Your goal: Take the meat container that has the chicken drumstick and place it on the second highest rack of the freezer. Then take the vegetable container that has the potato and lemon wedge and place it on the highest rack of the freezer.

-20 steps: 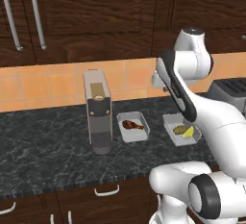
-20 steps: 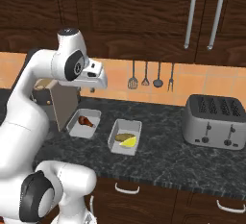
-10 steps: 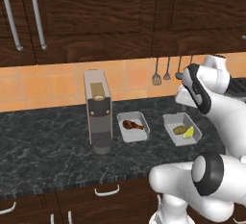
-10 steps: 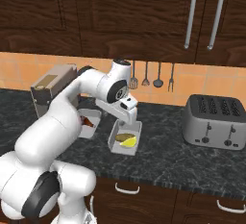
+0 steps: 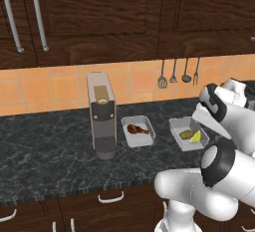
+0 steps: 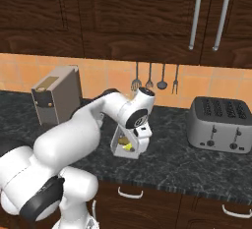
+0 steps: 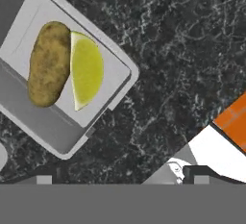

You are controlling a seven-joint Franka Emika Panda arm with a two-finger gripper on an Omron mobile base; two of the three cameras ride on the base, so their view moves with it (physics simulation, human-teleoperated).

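Two shallow trays sit side by side on the dark tabletop (image 5: 50, 146): meat container (image 5: 138, 131), and vegetable container (image 5: 187, 133) with potato (image 7: 47, 63) touching lemon wedge (image 7: 86, 69). Tool is open.

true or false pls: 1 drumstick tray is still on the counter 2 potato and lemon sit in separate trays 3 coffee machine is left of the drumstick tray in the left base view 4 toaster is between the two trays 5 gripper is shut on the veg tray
1. The drumstick tray is on the counter: true.
2. False: potato and lemon wedge share one tray.
3. Coffee machine left of it: true.
4. False: the toaster stands off to one side.
5. False: the gripper is open, holding nothing.
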